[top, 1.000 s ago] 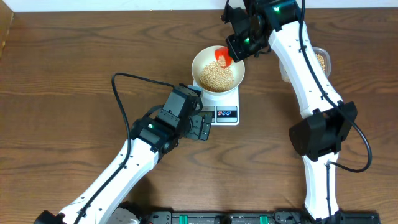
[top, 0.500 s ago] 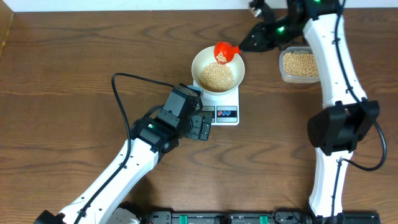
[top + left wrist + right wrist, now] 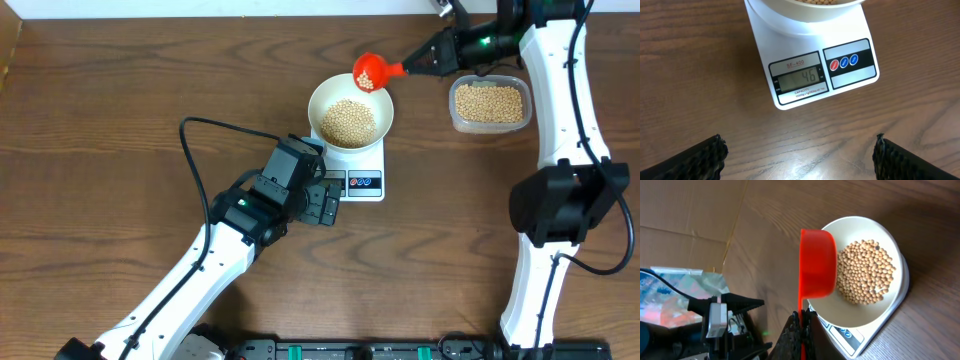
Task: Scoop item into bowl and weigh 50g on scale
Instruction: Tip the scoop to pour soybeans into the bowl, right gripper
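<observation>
Overhead view, left to right: bare wooden tabletop (image 3: 110,110), then the left claw (image 3: 326,204) low just beside the front edge of the scale (image 3: 364,184), fingers wide apart and holding nothing. Left wrist view looks straight down on the display (image 3: 799,78), which appears to read 46, short of fifty. White bowl (image 3: 314,104) sits centred on the scale platform. The beans (image 3: 350,120) in it form a loose tan-yellow mound of small round grains, covering the floor but well below the rim. Red scoop (image 3: 370,72) hangs over the bowl's far right rim. Its long axis runs from the cup rightward along the handle to the right claw (image 3: 430,62), which is clamped on the handle end. Right wrist view shows the cup held mouth up above the bowl. Some beans are still in it, as the overhead view shows. Clear tub (image 3: 452,104), holding more beans, lies right of the bowl and nearer than the right claw. Judgement: a small top-up is needed, and the right arm is the nearer one.
</observation>
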